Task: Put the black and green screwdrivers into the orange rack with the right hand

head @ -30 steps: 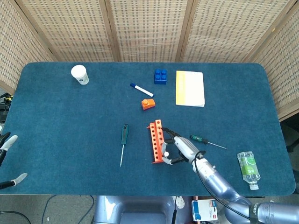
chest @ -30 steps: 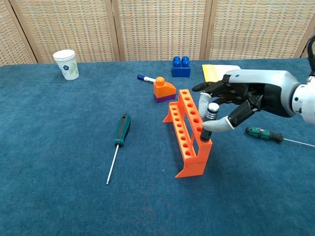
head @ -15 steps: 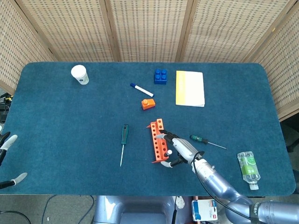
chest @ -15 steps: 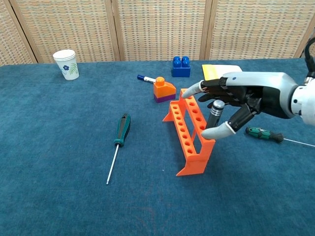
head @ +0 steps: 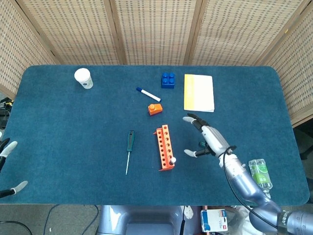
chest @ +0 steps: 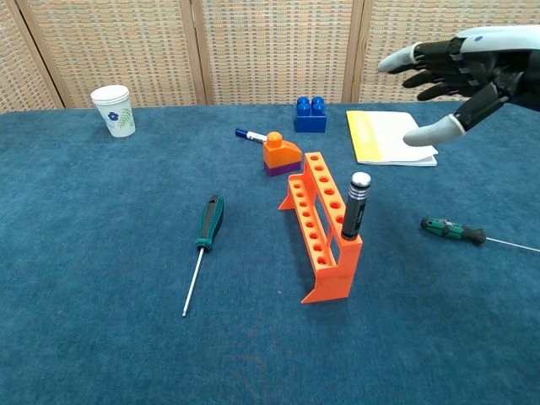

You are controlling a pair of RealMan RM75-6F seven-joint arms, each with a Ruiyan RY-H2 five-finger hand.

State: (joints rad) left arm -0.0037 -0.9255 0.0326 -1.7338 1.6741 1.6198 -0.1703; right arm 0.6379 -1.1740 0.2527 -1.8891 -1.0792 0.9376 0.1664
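Since a second ago the right hand [chest: 456,67] has let go of the black screwdriver [chest: 355,205] and lifted up and away to the right, and now hangs empty with its fingers [chest: 403,61] spread — thumb and the rest well apart, pinching nothing. That screwdriver stands slightly tilted in the near end hole of the rack [chest: 324,228], its silver cap up, so I judge half the task done. Two green-handled tools are left on the cloth: the green screwdriver [chest: 451,229] lies just right of the rack, below and in front of the hand in the chest view and well apart from the fingertips, its thin shaft pointing away to the right; the other, a dark-green driver [chest: 207,224], lies left of the rack, farther from the hand. The nearer one looks the likely next pick. Risks from here: its handle is small and lies flat, so broad fingers may roll it or push it along the cloth rather than lift it — and a low sweep back toward the rack could knock the standing tool or shove the light rack, which rests loose on the table [head: 58,127]. Of the left hand [head: 10,169] only fingertips show at the head view's left edge; it is wide open and empty.
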